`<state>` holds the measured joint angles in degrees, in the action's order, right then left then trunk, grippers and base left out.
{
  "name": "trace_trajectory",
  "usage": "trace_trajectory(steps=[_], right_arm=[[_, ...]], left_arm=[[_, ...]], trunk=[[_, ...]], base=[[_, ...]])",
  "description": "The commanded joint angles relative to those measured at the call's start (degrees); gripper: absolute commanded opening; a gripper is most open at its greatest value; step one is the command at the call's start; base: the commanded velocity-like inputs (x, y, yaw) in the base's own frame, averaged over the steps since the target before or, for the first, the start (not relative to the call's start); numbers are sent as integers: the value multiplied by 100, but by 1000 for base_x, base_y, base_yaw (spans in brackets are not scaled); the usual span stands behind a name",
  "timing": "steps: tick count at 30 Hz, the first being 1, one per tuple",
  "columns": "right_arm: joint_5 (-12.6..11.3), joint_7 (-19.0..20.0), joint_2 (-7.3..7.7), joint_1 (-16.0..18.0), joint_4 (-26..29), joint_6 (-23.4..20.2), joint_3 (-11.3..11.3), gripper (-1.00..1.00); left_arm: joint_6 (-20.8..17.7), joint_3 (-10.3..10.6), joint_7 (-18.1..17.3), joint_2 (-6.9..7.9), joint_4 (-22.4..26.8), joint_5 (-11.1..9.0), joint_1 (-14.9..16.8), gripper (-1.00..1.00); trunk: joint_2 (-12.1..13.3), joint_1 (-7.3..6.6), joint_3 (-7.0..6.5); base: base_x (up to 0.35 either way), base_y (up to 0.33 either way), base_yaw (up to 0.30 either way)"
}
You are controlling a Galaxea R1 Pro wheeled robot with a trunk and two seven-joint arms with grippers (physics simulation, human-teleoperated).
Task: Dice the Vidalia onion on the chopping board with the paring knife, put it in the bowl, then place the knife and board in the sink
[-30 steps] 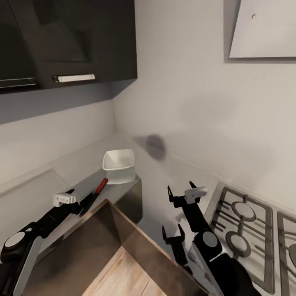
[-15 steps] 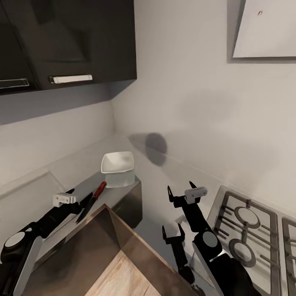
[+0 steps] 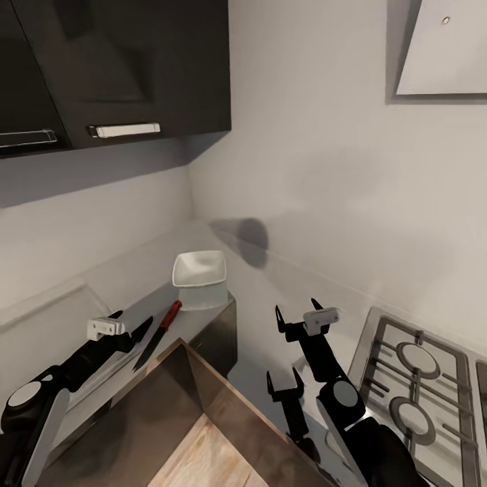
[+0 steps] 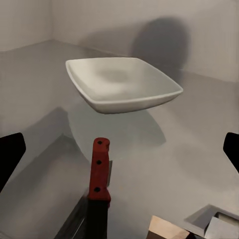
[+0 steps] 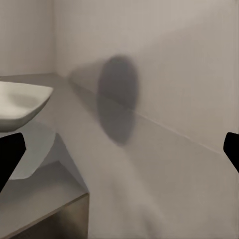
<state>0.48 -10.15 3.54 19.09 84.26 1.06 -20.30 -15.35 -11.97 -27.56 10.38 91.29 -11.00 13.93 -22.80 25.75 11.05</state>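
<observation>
The white square bowl [image 3: 199,272] sits on the grey countertop [image 3: 142,297] near its end corner. The paring knife [image 3: 159,333] lies just in front of it, red handle [image 3: 172,312] toward the bowl and dark blade toward me. My left gripper [image 3: 130,323] hovers open beside the blade. In the left wrist view the knife handle [image 4: 99,172] lies ahead between the spread fingers, with the bowl [image 4: 122,84] beyond it. My right gripper [image 3: 297,310] is open in the air between the counter end and the hob. The onion, the sink and the chopping board are out of view.
A hob [image 3: 412,382] with metal grates lies at the lower right, under a pale hood [image 3: 446,47]. Dark wall cabinets [image 3: 122,67] hang over the counter. A flat raised panel [image 3: 47,304] sits on the countertop at the left. An open brown box shape fills the foreground below the arms.
The whole picture has shifted, so the camera has moved: bowl, knife and hob now sit further right. Both arms keep their pose and both grippers stay open.
</observation>
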Motion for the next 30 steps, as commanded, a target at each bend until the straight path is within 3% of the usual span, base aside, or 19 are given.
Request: trace_trajectory(steps=[1,9,15,30], right_arm=[[5,-43,6,7,-3,9,-18,100],[5,-42,15,7,-15,8,-16,100],[5,-56,15,7,-15,9,-18,100],[13,-75,15,7,-14,-16,-5,100]], left_arm=[[-56,-7,-20,0,3,-60,5,100],[-56,-7,-16,-8,1,-60,5,100],[-56,-7,-12,-1,2,-60,5,100],[-55,-7,-16,0,3,-60,5,100]], trunk=[[-11,3,11],[-11,3,4],[-11,3,0],[-11,3,0]], base=[[0,0,0],[6,3,-92],[199,129,-189],[79,79,-13]])
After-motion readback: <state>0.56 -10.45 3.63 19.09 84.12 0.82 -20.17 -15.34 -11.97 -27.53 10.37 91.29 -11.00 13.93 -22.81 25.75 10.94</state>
